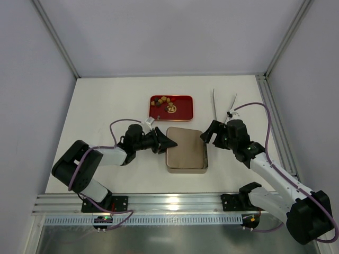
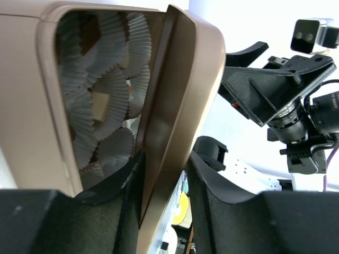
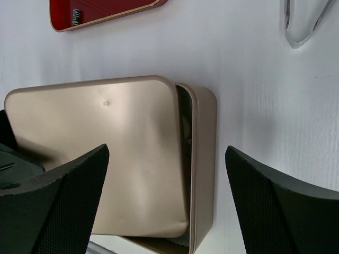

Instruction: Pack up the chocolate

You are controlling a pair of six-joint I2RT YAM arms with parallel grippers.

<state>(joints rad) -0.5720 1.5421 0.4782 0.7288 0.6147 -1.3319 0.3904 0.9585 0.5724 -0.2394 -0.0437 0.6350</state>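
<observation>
The chocolate (image 1: 163, 100), several small dark, tan and gold sweets, lies in a red tray (image 1: 185, 114) at the back. In front of it stands a tan tin box (image 1: 186, 169) with its lid (image 1: 185, 145) askew on top. My left gripper (image 1: 165, 142) is partly open around the lid's left edge. In the left wrist view the lid (image 2: 180, 79) stands tilted between my fingers (image 2: 212, 174), baring white paper cups (image 2: 114, 79), one with a tan square sweet (image 2: 103, 107). My right gripper (image 1: 210, 131) hovers open and empty over the box's right side (image 3: 204, 159).
Metal tongs (image 1: 222, 103) lie on the white table right of the red tray, and also show in the right wrist view (image 3: 302, 24). The red tray's corner (image 3: 106, 10) is just beyond the box. A metal rail (image 1: 169, 201) runs along the near edge.
</observation>
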